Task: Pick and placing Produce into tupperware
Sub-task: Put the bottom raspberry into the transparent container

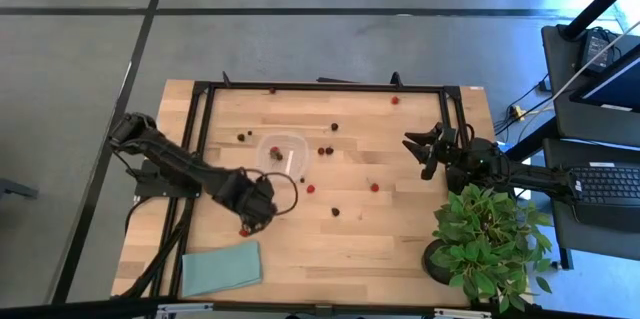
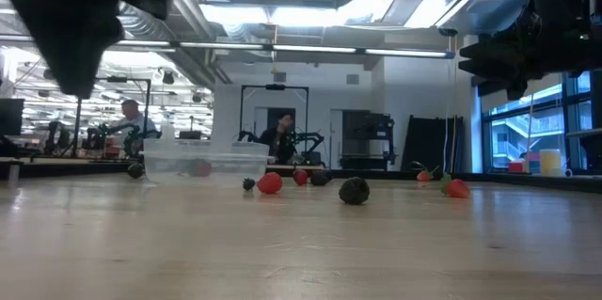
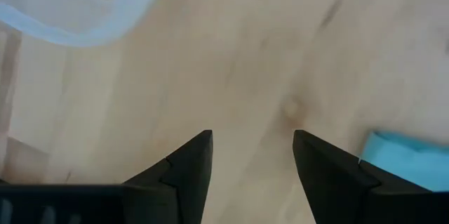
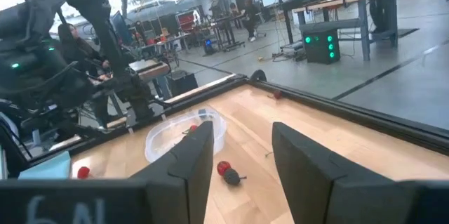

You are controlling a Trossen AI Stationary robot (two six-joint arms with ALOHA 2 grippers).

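Left gripper (image 1: 258, 209), fingers spread and empty, should descend squarely over the small red berry (image 1: 243, 230) at its 7 o'clock before pinching; the right gripper (image 1: 428, 149) waits spread at the table's 3 o'clock edge.

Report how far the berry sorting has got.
Barely begun. Done: the clear tupperware holds what looks like one or two berries. In hand: nothing; the left claw is open and empty over bare wood near the teal cloth, with a red berry beside it. The right claw waits open at the table's right. Left: about ten berries scattered on the table.
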